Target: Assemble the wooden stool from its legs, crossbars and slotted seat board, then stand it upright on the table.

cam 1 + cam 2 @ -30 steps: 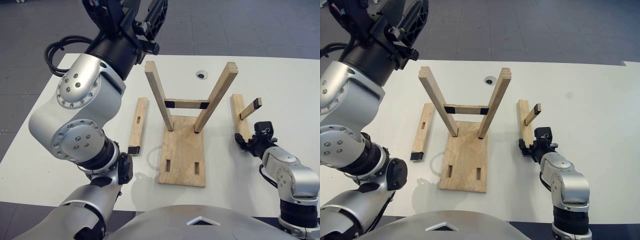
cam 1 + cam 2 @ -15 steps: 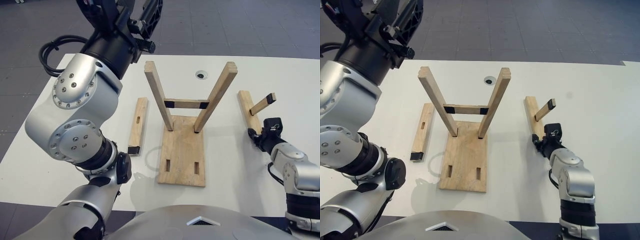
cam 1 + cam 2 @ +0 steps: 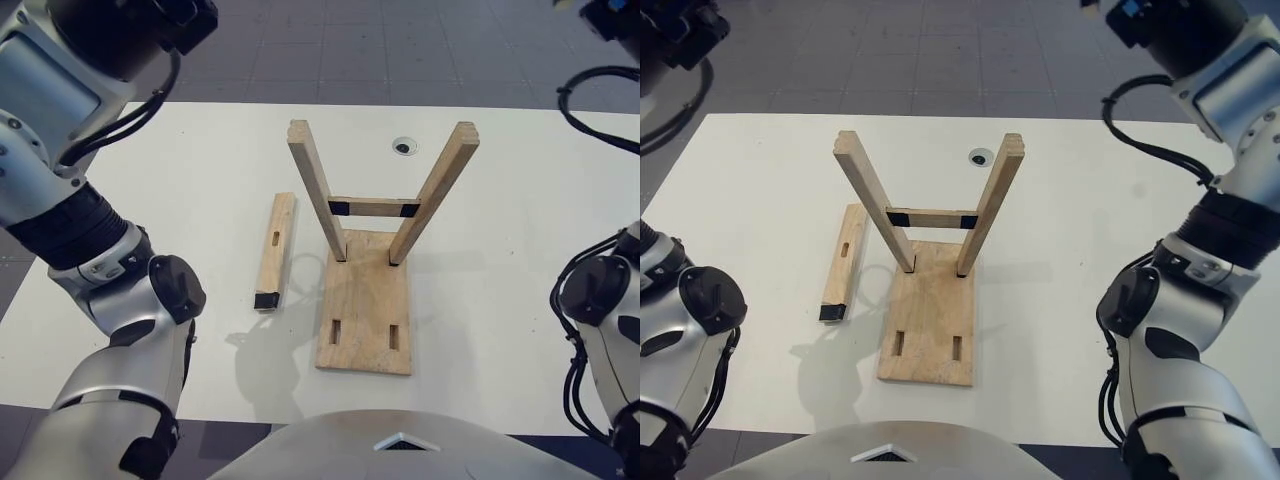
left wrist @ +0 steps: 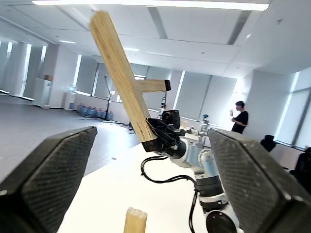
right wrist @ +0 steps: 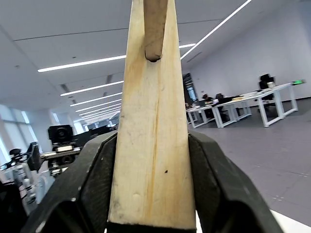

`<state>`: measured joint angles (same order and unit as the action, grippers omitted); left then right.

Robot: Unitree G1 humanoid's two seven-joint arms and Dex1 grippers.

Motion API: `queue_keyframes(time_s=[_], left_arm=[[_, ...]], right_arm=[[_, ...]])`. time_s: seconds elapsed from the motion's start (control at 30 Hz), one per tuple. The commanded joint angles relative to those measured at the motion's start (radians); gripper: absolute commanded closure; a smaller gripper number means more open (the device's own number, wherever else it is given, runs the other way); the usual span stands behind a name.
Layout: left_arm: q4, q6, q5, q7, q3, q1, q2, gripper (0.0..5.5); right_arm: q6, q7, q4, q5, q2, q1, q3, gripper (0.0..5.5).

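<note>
While in seat board (image 3: 365, 300), two legs (image 3: 318, 195); third leg (image 4: 121, 77) in right claw (image 4: 156, 138)

A small round dark metal-ringed cable hole (image 3: 402, 148) is set into the white counter (image 3: 520, 200), close to its far edge and about midway along it. Beyond that far edge lies a grey floor of square tiles (image 3: 400, 50).

The left wrist view looks into a large open hall: a long bright ceiling light strip (image 4: 146, 4) runs overhead, tall pale windows (image 4: 87, 82) line the far wall, and a row of blue water bottles (image 4: 92, 112) stands at their foot.

The right wrist view has thin white ceiling light lines (image 5: 82, 63) and, farther back, white long-legged office desks (image 5: 272, 94) on dark grey flooring (image 5: 272, 155).
</note>
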<state>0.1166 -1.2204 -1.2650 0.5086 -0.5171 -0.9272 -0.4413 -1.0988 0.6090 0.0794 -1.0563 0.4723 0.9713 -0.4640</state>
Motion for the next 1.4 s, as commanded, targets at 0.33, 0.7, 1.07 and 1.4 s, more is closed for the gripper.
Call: queue_keyframes(time_s=[0.33, 0.7, 1.07, 1.4], left_arm=[[-0.205, 0.002, -0.038, 0.04, 0.095, -0.038, -0.053, 0.29], [-0.151, -0.105, -0.238, 0.1, 0.139, -0.012, -0.085, 0.29], [-0.131, -0.055, -0.253, 0.058, 0.158, 0.042, -0.084, 0.29], [-0.147, -0.048, -0.266, 0.115, 0.18, 0.0, -0.096, 0.29]], right_arm=[[-0.098, 0.183, -0.068, -0.134, -0.004, 0.039, 0.173, 3.46], [-0.084, 0.163, -0.125, -0.145, -0.031, 0.044, 0.232, 3.46], [-0.094, 0.119, -0.177, -0.188, -0.063, 0.027, 0.26, 3.46], [-0.09, 0.058, -0.228, -0.227, -0.105, -0.024, 0.297, 3.46]])
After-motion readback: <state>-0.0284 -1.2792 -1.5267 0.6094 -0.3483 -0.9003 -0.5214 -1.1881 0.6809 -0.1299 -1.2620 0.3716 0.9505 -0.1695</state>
